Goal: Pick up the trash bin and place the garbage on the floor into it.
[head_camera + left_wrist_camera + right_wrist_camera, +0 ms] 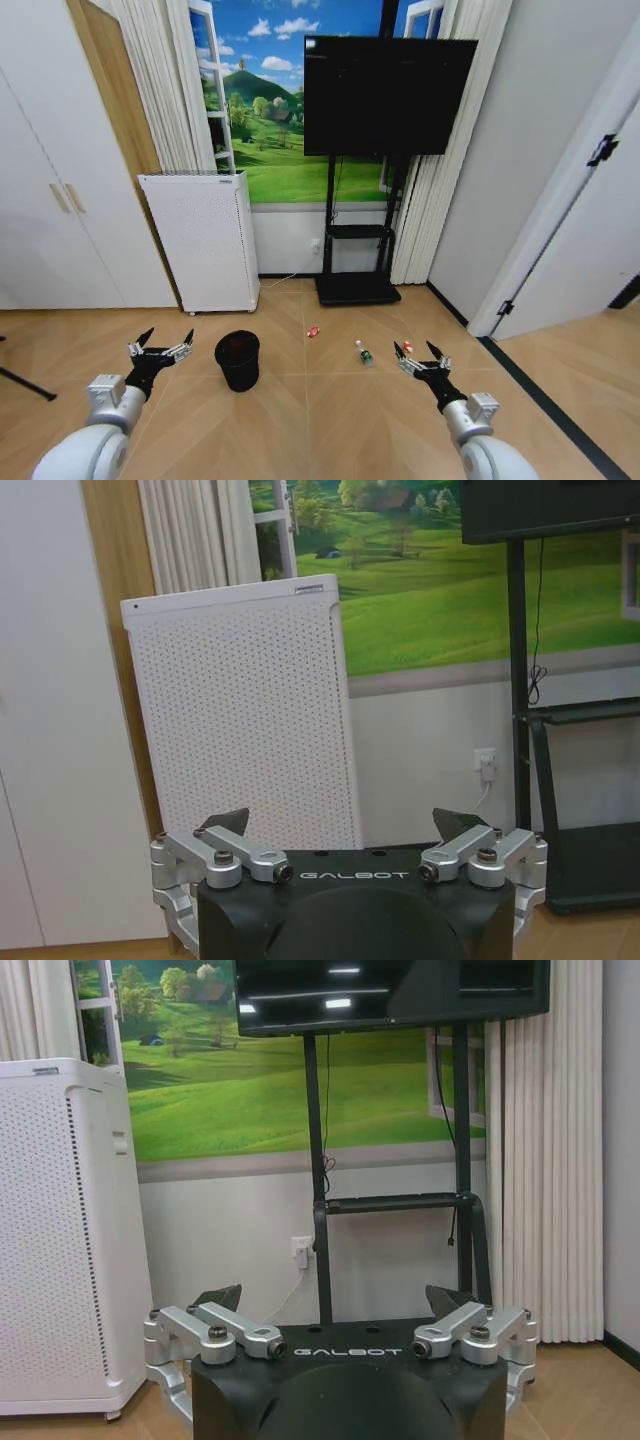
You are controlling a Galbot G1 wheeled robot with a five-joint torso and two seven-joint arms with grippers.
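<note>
Just right of the left gripper (160, 345), whose fingers are spread open and empty, the small black round trash bin (238, 359) stands upright on the herringbone wooden floor (330, 420); the equally open right gripper (422, 358) is farther away.

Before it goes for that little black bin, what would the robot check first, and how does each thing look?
1. Left gripper open, holding nothing: ok.
2. Right gripper open, holding nothing: ok.
3. Trash bin upright on the floor: ok.
4. Bin within the left gripper's grasp: not ok, they are apart.
5. Litter in sight: a red piece and a small bottle, ok; a third piece, ok.
</note>
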